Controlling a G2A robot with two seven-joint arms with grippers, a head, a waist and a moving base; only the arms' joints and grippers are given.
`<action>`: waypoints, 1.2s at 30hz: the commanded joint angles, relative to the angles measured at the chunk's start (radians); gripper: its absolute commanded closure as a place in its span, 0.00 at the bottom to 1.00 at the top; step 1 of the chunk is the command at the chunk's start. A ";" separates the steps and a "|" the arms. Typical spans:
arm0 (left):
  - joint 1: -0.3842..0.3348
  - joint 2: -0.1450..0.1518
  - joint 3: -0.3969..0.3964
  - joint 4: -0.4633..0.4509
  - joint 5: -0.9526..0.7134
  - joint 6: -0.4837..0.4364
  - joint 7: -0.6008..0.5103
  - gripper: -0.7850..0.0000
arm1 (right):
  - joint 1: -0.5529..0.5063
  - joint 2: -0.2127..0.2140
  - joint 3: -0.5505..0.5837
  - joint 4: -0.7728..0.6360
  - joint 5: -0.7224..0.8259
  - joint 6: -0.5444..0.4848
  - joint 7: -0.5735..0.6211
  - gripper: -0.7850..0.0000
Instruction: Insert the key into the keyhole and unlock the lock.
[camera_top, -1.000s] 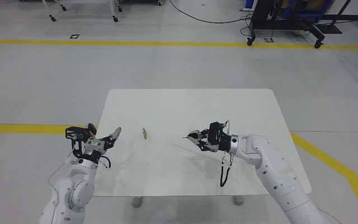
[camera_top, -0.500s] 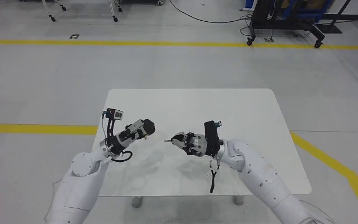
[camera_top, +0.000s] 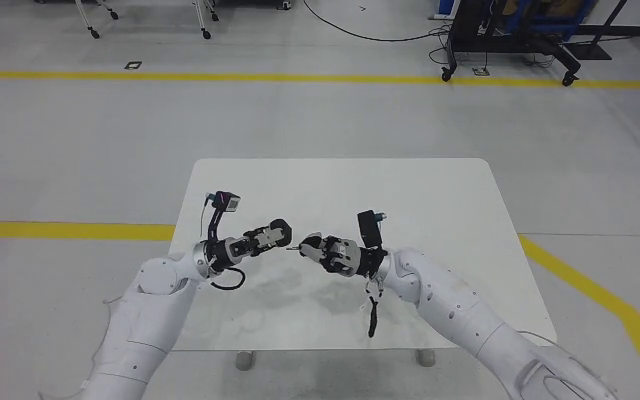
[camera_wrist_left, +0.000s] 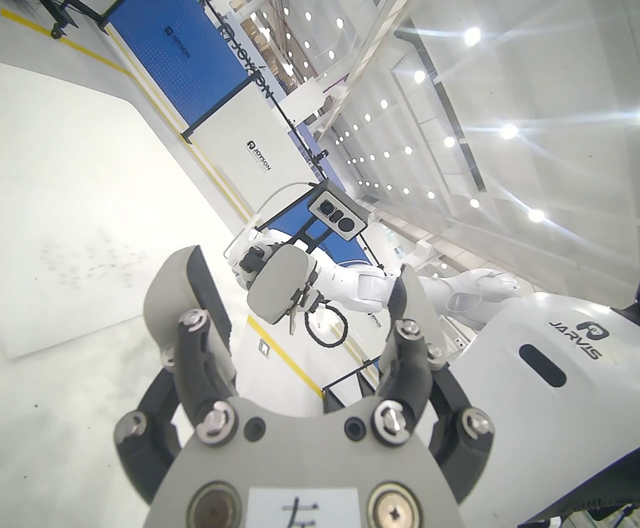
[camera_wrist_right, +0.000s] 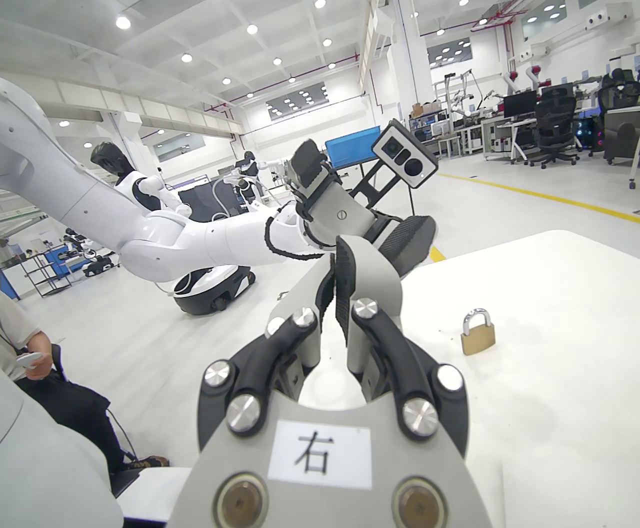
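where the two arms meet: up in the air over the middle of the white table (camera_top: 450, 200), with their tips very near each other.
left pincer (camera_wrist_left: 300, 265): its two fingers are spread wide apart. there is nothing between them. it points across at the other arm's tip.
right pincer (camera_wrist_right: 336, 260): its two fingers are pressed tight together. in the top view a thin little tip sticks out of it toward the left pincer.
key (camera_top: 291, 248): that thin tip is the part you can see. the rest is hidden between the pinched fingers of the right pincer. it is held up off the table.
padlock (camera_wrist_right: 477, 335): small and gold, with a silver loop on top. it sits on the table, and in the right wrist view it seems to stand up straight. the loop looks pushed down shut. it is lower down than the left pincer and close by it. no pincer touches it.
keyhole: too small to tell where it is.
key and padlock: apart, not touching. the key is in the air and the padlock is down on the table.
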 joint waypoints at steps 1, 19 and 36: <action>0.000 0.003 0.010 -0.002 0.044 -0.023 0.024 0.61 | 0.017 -0.001 -0.021 0.015 0.018 0.000 -0.010 1.00; -0.004 0.032 0.067 -0.004 0.177 -0.118 0.118 0.95 | 0.096 0.009 -0.161 0.090 0.183 0.000 -0.017 1.00; -0.019 0.039 0.063 0.035 0.112 -0.105 0.184 1.00 | 0.124 0.015 -0.201 0.082 0.264 0.000 0.004 0.00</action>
